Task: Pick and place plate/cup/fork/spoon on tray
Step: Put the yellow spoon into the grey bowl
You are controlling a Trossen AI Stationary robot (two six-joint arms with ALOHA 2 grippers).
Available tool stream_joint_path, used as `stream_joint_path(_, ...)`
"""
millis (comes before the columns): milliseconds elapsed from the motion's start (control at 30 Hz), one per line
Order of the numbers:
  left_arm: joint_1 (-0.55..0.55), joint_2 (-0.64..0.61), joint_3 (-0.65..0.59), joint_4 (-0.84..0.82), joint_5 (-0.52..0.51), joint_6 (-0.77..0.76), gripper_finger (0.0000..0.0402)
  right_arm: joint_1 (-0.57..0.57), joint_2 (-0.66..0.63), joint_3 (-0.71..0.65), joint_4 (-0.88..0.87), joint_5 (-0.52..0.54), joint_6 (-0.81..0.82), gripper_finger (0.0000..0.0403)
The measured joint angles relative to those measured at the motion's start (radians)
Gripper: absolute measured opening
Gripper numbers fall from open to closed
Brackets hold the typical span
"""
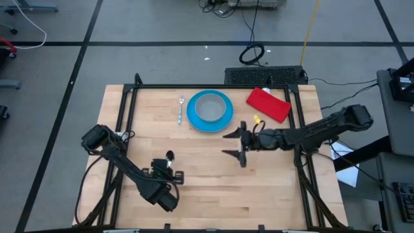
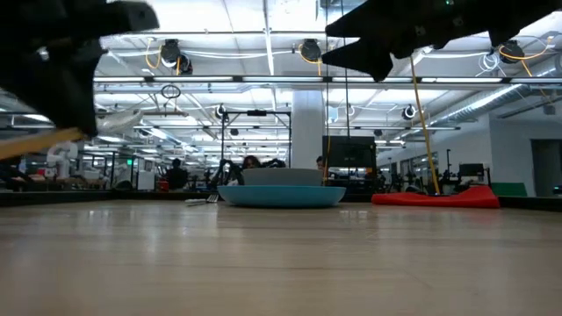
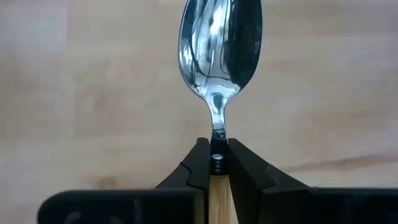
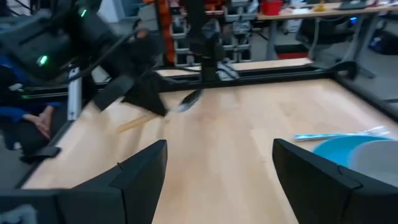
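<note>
Clamped between the fingers of my left tool (image 3: 217, 163) is the spoon (image 3: 219, 53), gripped where the silver neck meets the pale handle, its bowl pointing out over bare worktop (image 1: 213, 188). That tool sits toward the near left of the worktop. My right tool (image 1: 235, 144) hovers with its fingers (image 4: 134, 174) spread wide and nothing between them, near the plate (image 1: 223, 115). The cup (image 1: 209, 107) sits on the blue plate at the far middle of the worktop, with the fork (image 1: 181, 109) lying just left of it. A red cloth (image 1: 268, 104) lies right of the plate.
</note>
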Motion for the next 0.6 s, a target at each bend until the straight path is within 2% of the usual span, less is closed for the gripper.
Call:
stream_joint_path(400, 0.076, -0.097, 0.011, -0.007, -0.263, 0.161, 0.0035, 0.087, 0.382, 0.0, 0.59, 0.004, 0.124, 0.0279)
stream_joint_path(467, 0.09, -0.111, 0.011, -0.006, -0.294, 0.189, 0.0035, 0.086, 0.421, 0.001, 0.647, 0.005, 0.155, 0.0279)
stream_joint_path(600, 0.117, -0.136, 0.011, 0.013, -0.367, 0.261, 0.0035, 0.086, 0.471, 0.047, 0.642, 0.006, 0.182, 0.0279)
